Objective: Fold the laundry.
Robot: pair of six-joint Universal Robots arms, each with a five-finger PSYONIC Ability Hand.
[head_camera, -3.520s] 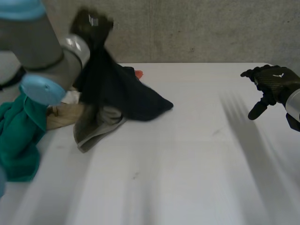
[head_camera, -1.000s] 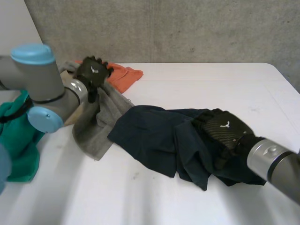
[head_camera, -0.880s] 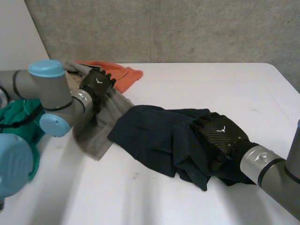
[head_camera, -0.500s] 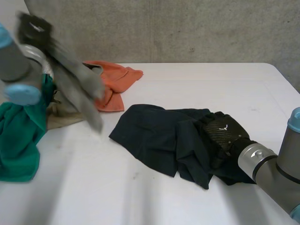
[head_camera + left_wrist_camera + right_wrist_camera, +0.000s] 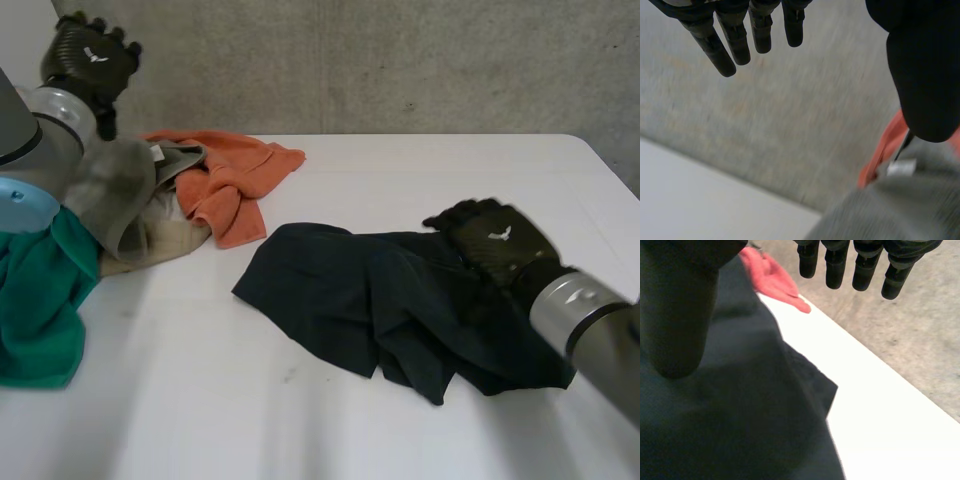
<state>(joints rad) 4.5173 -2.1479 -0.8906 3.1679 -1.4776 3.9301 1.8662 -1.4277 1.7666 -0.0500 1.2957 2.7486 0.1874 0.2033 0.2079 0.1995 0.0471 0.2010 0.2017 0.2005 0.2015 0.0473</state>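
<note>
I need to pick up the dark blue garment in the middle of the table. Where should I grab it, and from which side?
Probably the dark garment's corner nearest the left arm, approached from that side with the left hand. That end lies flat, its edge clear on the bare table. The end under the open right hand is bunched in folds.

The left hand (image 5: 88, 60) is held high above the table's (image 5: 420, 170) far left corner, fingers (image 5: 715, 47) straight, thumb (image 5: 920, 75) apart, holding nothing. The left arm (image 5: 40, 130) rises from the table's left side. The right hand (image 5: 492, 245) is low over the table's right half, back up, fingers straight, nothing gripped. The right arm (image 5: 585, 320) enters from the near right corner.
</note>
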